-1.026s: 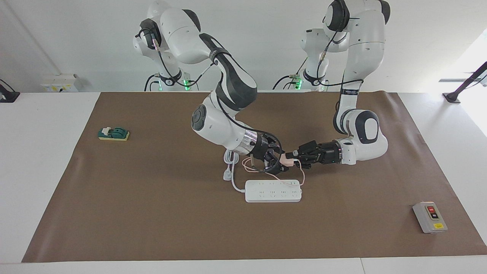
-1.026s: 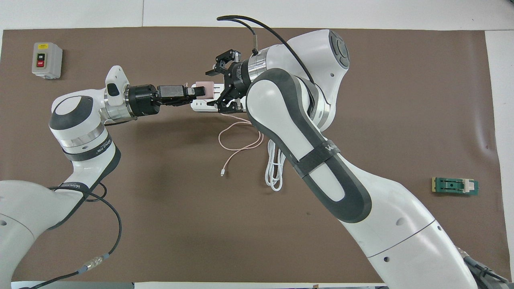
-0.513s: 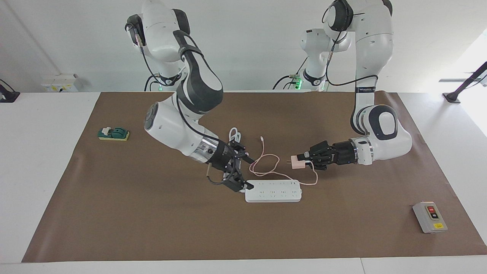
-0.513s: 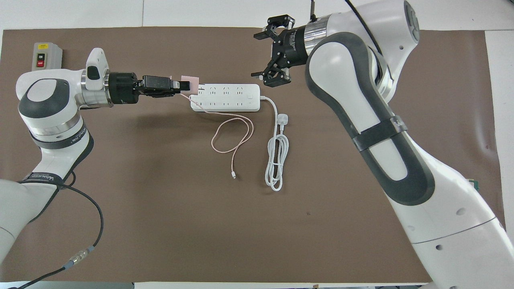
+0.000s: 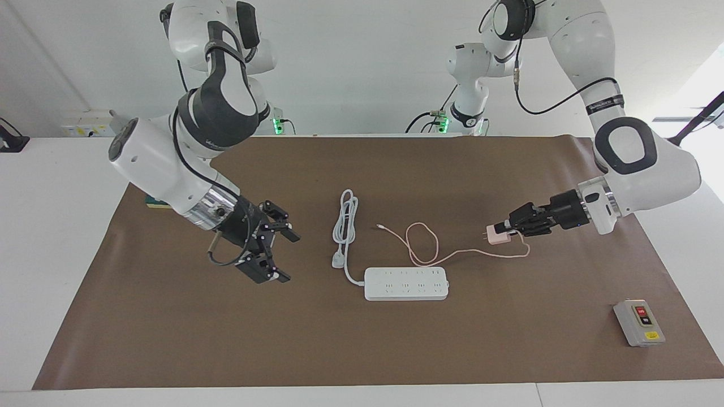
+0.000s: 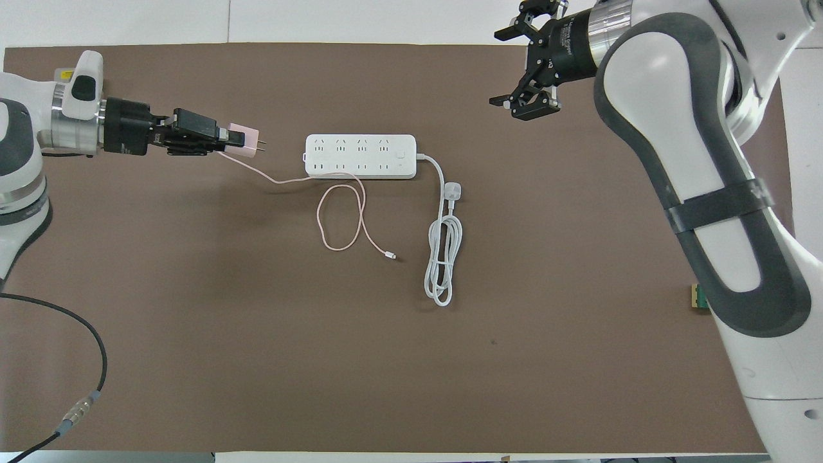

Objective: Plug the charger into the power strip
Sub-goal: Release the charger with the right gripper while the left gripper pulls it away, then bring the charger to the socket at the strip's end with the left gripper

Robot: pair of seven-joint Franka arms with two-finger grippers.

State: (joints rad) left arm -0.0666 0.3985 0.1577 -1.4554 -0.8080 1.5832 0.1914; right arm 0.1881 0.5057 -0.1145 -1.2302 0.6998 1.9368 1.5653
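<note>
My left gripper is shut on the pale-pink charger, with its two prongs pointing toward the power strip. It holds the charger in the air over the mat, off the strip's end on the left arm's side. The thin pink cable trails from the charger and loops on the mat beside the strip. My right gripper is open and empty, raised over the mat toward the right arm's end.
The strip's thick white cord lies coiled, nearer to the robots than the strip. A grey box with red and black buttons sits toward the left arm's end. A green item shows partly past the right arm.
My right gripper left the charger and swung away toward the right arm's end. My left gripper pulled back toward the left arm's end with the charger, dragging the pink cable.
</note>
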